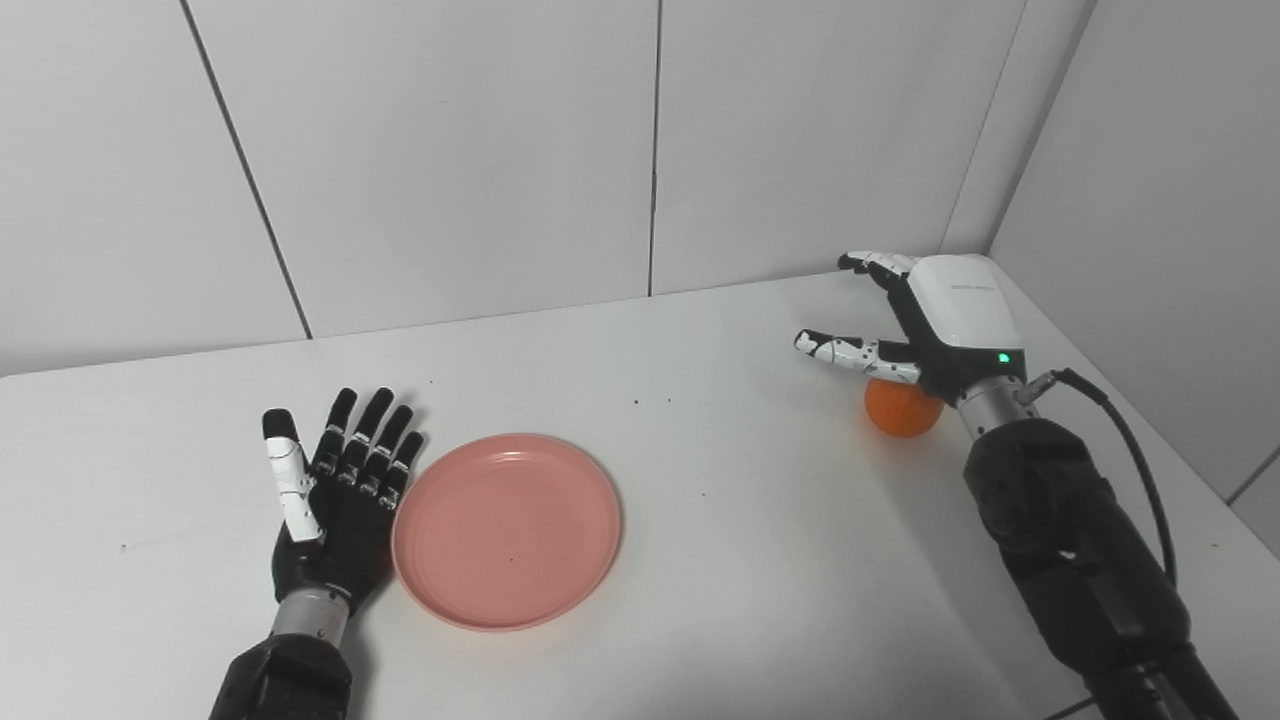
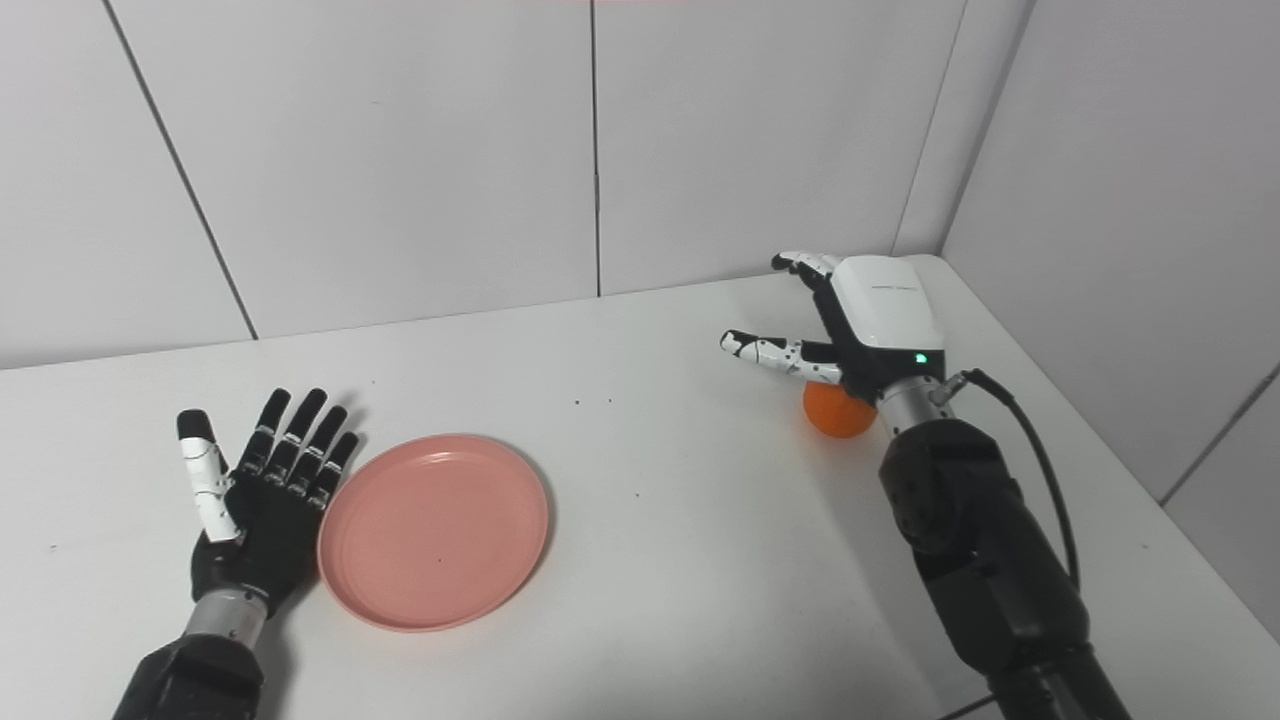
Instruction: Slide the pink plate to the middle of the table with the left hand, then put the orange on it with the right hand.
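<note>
Pink plate point(image 1: 506, 529) sits flat on the desk point(image 1: 740, 520), left of centre, empty. Left hand point(image 1: 335, 500) lies palm-up just beside the plate's left rim, fingers point(image 1: 370, 445) spread and pointing away from the robot, holding nothing. Its edge looks to be touching or nearly touching the rim; can't tell which from either view.

Key relation: the plate lies directly to the right of the left hand, and desk centre is further right again. So hand, plate and target are roughly in line, and the push direction is rightward, away from the left arm. The plate is round, so no long axis to worry about.

Orange point(image 1: 902, 408) is on the desk near the far right corner, well apart from the plate. Right hand point(image 1: 930, 325) hovers over it, back of hand up, fingers and thumb apart and extended, not closed on the fruit. The thumb reaches out to the left above the orange; only the top of the orange is hidden under the hand.

Judgement: the plate is not yet central, so the slide step is probably unfinished or just ending. The right hand is much nearer the orange and staged for the grasp. Risk: the orange rolling off toward the desk edge if nudged.
</note>
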